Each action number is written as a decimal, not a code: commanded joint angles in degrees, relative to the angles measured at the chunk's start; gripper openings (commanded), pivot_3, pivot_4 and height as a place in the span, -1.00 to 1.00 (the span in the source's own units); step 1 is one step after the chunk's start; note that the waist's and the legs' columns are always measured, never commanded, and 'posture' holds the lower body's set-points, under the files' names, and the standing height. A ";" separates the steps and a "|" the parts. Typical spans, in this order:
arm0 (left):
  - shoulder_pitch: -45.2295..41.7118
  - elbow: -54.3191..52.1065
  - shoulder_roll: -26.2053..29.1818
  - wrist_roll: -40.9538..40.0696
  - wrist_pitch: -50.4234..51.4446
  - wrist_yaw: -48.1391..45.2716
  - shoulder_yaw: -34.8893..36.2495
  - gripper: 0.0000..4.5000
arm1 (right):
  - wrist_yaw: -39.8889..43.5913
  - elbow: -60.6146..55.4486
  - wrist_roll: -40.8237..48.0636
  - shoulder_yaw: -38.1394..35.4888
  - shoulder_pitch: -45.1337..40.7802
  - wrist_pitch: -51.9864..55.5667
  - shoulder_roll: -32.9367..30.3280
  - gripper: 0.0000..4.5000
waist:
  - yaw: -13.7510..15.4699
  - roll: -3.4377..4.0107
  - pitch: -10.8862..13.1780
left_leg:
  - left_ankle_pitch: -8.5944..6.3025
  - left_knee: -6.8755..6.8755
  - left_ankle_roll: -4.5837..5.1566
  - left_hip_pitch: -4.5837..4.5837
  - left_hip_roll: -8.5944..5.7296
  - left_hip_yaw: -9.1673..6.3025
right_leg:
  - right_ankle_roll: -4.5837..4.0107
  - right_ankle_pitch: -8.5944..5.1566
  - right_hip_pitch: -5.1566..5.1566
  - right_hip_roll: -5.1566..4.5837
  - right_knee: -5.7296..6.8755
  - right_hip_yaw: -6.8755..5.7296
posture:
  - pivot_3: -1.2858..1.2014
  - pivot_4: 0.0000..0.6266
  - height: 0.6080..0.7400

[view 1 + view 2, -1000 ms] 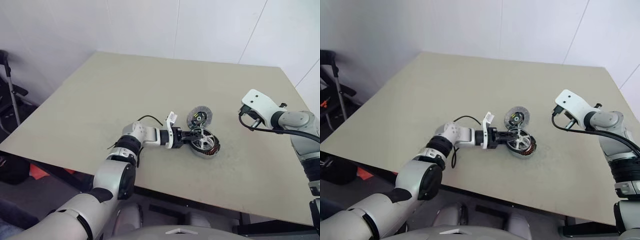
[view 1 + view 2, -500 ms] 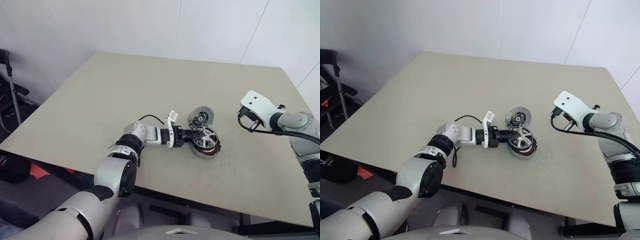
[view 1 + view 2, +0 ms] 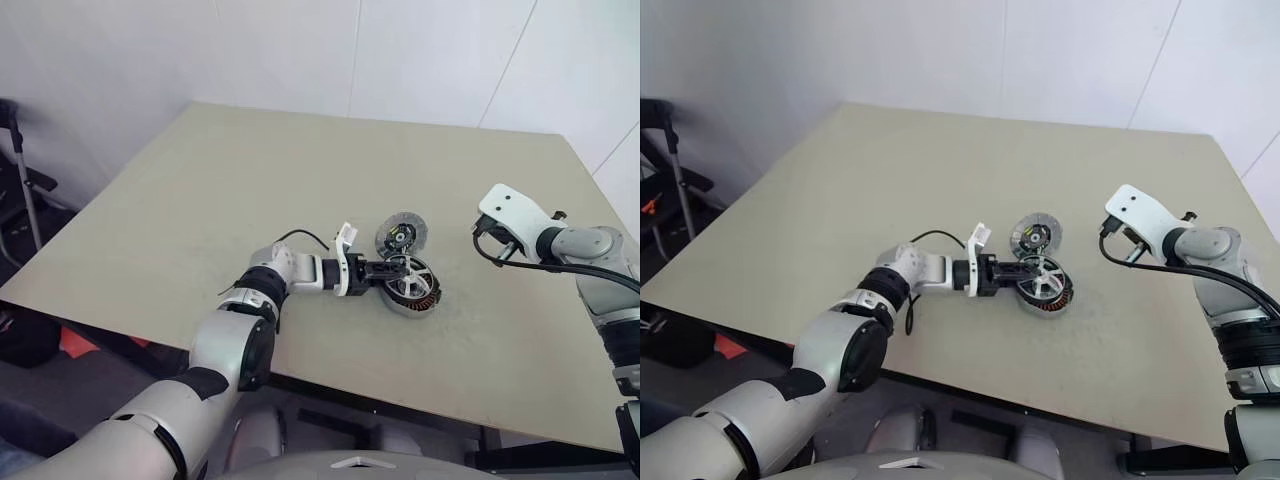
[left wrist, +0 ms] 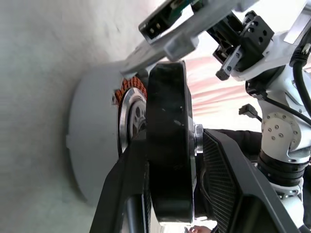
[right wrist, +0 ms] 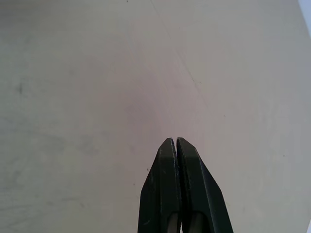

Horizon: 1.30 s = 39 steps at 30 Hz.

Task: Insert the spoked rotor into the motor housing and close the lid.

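So my left gripper (image 3: 398,271) came in level from the side, jaws clamped on the rim of the spoked rotor (image 3: 410,277), one finger on each face of it. In my left wrist view the rotor's black rim stood between the two fingers, with the copper windings peeking out just behind it. The rotor sat on top of the motor housing (image 3: 418,300), tilted a bit as far as I could tell, not obviously seated all the way down. The housing itself rested on the worktop (image 3: 300,190), a little towards the near edge but not close enough to worry about.

The lid (image 3: 401,235) stood up behind the housing, open, ribbed face and dark centre turned towards me, right at the housing's far rim. That was the tight spot: lid, rotor and my left fingers all crowded together.

Everywhere else was roomy. Bare worktop stretched to the far edge by the wall and out to the left corner. My right gripper (image 5: 177,145) hung over plain worktop well off to the right of the housing, jaws pressed together with nothing between them, and the right edge was still a fair way beyond it.
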 commanded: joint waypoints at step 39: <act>-5.29 1.04 -5.56 1.48 -1.47 -4.85 -0.47 0.24 | -0.02 -3.26 -0.10 -0.65 0.31 -1.25 -0.07 -1.00 | 0.06 -0.03 0.05 | -0.07 -0.06 -0.12 0.22 -0.03 0.00 | 0.01 -0.01 0.27 -0.08 -0.16 -0.02 | 0.03 -1.00 1.00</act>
